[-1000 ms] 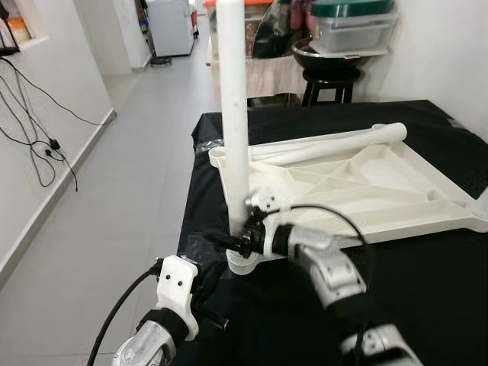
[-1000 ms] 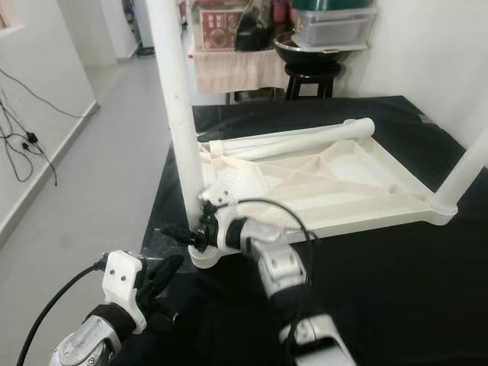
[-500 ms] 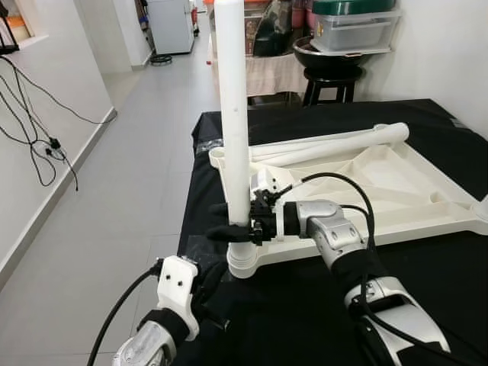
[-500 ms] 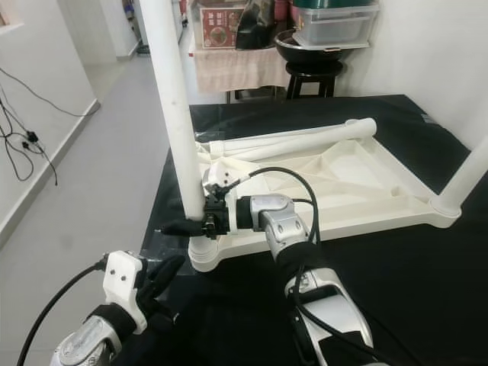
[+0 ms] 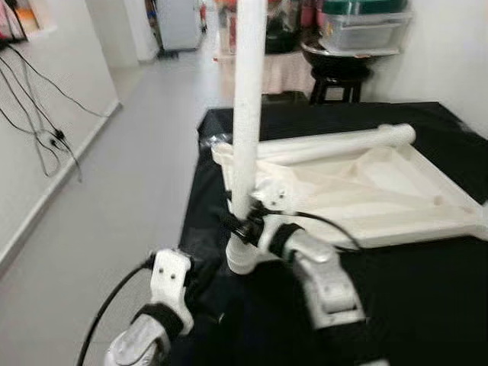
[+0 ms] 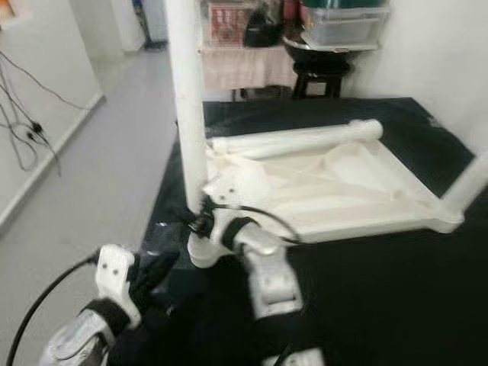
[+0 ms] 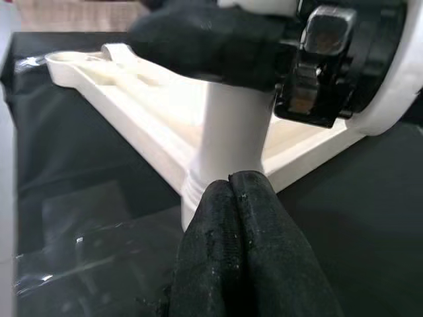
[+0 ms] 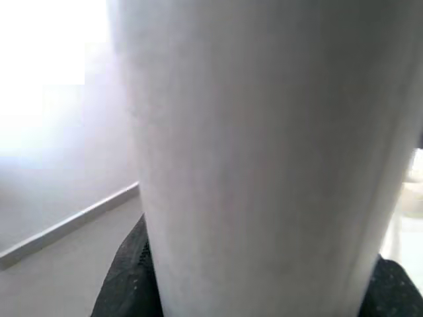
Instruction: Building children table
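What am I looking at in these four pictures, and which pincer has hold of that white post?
A two-armed humanoid robot is assembling a white plastic children's table, which lies upside down on a black cloth. The two wide pictures come from its head; the close-ups come from cameras on each wrist. The right pincer grips the upright leg just above its corner socket. The left pincer hangs shut, low beside that corner. A spare leg lies along the table's far edge.

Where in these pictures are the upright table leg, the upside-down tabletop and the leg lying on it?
upright table leg (image 5: 245,114), left eye view, mid-shaft.
upside-down tabletop (image 5: 396,200), left eye view, ribbed underside.
lying leg (image 6: 305,139), right eye view, mid-length.
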`<state>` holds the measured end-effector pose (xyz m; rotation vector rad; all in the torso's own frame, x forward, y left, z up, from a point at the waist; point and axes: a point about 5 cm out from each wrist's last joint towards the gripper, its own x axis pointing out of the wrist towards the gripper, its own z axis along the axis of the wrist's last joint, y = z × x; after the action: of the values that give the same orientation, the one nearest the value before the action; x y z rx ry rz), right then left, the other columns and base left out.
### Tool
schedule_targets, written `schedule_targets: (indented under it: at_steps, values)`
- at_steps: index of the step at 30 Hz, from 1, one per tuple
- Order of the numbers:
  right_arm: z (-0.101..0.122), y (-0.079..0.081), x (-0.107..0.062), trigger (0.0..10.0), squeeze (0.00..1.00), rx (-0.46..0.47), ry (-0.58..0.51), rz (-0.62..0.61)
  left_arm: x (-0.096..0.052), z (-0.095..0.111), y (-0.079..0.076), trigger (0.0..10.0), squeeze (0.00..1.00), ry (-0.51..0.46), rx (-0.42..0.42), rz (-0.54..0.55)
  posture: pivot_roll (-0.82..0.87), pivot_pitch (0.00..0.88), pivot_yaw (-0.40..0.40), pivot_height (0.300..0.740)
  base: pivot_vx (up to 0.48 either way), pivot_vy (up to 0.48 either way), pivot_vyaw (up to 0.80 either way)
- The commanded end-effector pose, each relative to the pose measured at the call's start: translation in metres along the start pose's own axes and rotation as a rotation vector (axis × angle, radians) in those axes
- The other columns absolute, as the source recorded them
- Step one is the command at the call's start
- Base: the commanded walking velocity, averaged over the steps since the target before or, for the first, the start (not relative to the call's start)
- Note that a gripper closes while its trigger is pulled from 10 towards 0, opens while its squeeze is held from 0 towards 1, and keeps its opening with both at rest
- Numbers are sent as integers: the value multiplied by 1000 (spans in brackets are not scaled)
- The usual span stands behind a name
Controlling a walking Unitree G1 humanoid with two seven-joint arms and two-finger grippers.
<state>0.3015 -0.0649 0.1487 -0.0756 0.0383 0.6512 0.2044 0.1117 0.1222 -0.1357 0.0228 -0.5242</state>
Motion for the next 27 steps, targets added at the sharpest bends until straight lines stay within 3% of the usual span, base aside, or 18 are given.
schedule_targets:
  at_steps: [1,4,7,8,9,10,11,15,16,17,18,19,20,27]
  values:
    - [-24,-14,-3,0,0,56,136,-36,-3,0,5,10000,0,17,9,17,-81,47,60,740,0,0,0]
    - [-27,-16,3,0,0,115,162,10,-1,2,6,10000,0,15,16,8,-52,60,47,740,0,0,0]
    - [-24,-11,7,0,0,100,177,66,0,4,7,10000,0,5,13,13,-62,60,54,740,0,0,0]
    - [-19,-11,10,10000,0,107,152,77,0,5,8,10000,0,-4,12,20,-61,62,54,740,0,0,0]
    - [-16,-11,11,10000,0,117,134,79,1,6,8,10000,0,-10,11,26,-59,62,52,740,0,0,0]
    - [-10,-10,12,10000,1000,125,113,124,2,7,9,10000,0,-17,11,27,-54,60,50,740,0,0,0]
    - [2,-6,13,10000,1000,125,70,256,3,10,8,10000,0,-32,21,21,-51,55,46,740,0,0,0]
    - [20,-11,16,10000,1000,95,-4,403,5,12,7,10000,0,-46,34,16,-51,45,45,740,0,0,0]
    - [25,-14,16,10000,863,53,-17,474,6,13,7,10000,0,-52,36,17,-51,45,45,740,0,0,0]
    - [25,-14,16,10000,863,53,-17,474,6,13,7,10000,0,-52,36,17,-51,45,45,740,0,0,0]
    - [30,-18,16,10000,16,36,-16,577,7,15,7,10000,0,-66,36,17,-47,41,40,740,0,0,0]
    - [30,-18,16,10000,16,36,-16,577,7,15,7,10000,0,-66,36,17,-47,41,40,740,0,0,0]
    - [39,-28,18,10000,0,-28,-6,730,11,16,7,10000,0,-76,39,19,-46,32,34,740,0,0,0]
    - [43,-34,23,10000,0,-31,34,860,13,14,7,10000,0,-60,64,18,-34,24,32,740,0,0,0]
